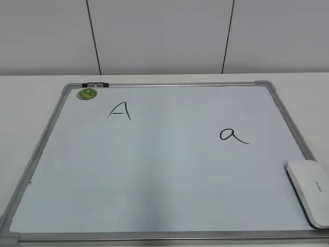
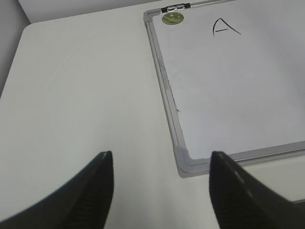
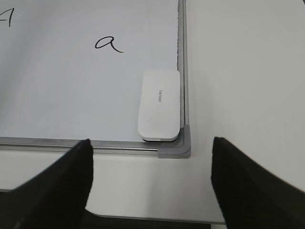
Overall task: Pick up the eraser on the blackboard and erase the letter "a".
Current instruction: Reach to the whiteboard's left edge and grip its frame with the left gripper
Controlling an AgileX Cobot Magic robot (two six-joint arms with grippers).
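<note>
Since nothing's been picked up yet, the eraser [image 3: 159,106] lies flat, white side up, in the near right corner of the blackboard [image 1: 154,175], its long side tight along the right frame rail & its near end just beside the grey corner cap [image 3: 178,143]. That tucked spot keeps it clear of the writing, but leaves little finger room on the rail side. The letter "a" [image 1: 232,135] sits on the right half of the board, beyond the eraser and a bit toward the middle, w/ bare white btwn them; capital "A" [image 1: 120,110] is far off on the left half near the green sticker [image 1: 87,93].

Right gripper [image 3: 151,183] hovers short of the near board edge, jaws spread wide, holding nothing, roughly lined up w/ the eraser, so my guess is it does the pick. Left gripper [image 2: 161,188] also spread & empty, moving over bare table [image 2: 81,95] by the near left corner, out of the way.

Room: open board on the eraser's left side, so a grip across the short width looks tight at the rail; wiping path to the "a" is unobstructed, and the "A" is well apart from any stroke
</note>
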